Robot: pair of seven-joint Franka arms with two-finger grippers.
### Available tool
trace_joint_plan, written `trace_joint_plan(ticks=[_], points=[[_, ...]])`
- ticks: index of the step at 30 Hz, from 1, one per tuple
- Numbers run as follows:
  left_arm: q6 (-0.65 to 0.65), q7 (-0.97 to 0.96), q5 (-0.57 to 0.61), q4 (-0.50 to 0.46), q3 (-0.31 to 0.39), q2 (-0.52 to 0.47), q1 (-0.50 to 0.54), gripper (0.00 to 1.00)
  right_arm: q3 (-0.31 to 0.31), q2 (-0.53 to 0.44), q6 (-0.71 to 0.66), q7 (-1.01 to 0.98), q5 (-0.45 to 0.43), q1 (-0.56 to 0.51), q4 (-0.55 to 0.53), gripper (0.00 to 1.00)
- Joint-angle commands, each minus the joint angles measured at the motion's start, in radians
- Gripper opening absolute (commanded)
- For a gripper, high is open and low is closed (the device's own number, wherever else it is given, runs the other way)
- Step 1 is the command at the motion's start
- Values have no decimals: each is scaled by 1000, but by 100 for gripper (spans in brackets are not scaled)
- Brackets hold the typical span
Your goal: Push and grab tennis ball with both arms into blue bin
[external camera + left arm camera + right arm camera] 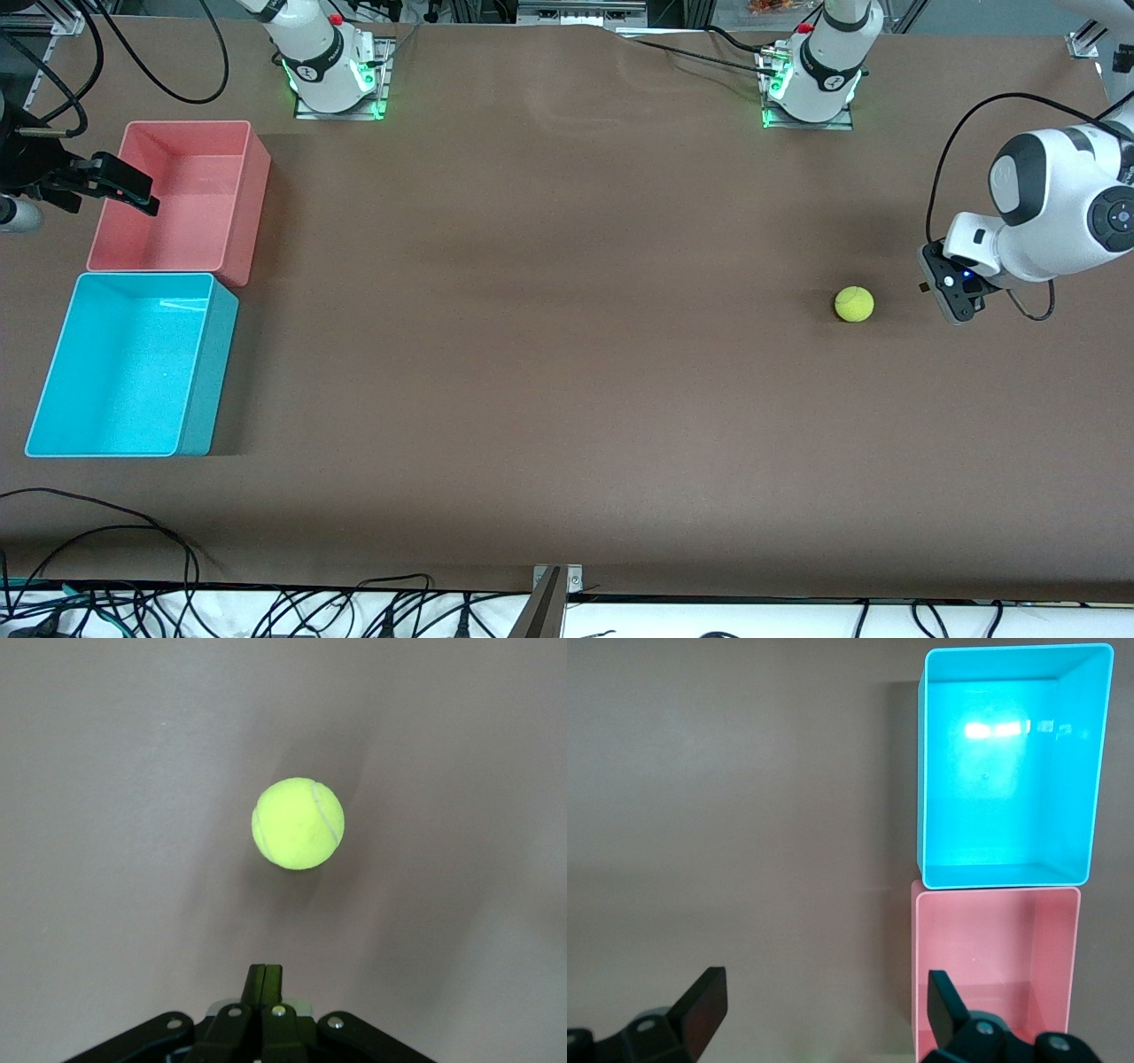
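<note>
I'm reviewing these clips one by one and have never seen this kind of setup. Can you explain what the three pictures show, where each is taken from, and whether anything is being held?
Two white robot arms stand at a brown table. The wide picture looks down from a high camera facing them; the other two come from small cameras on each arm's wrist.

On the table lie a tennis ball, a blue bin and a pink bin. The bins sit side by side at the right arm's end, the blue one nearer the front camera. Both look empty.

The left gripper is low beside the ball, at the left arm's end of the table. Its wrist picture shows the fingers shut together, pointing at the ball without touching it.

The right gripper hangs over the pink bin's edge, fingers open.

Nothing is held.
</note>
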Motion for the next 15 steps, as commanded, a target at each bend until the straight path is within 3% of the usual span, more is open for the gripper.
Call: trace_joint_plan(ticks=[1,15], points=[[73,93,-28,6,-3,57,5,0,-8,-5,-2,4,18,5,1,100],[137,124,-34,13,-6,160,3,0,-8,-5,-24,5,18,5,1,100]])
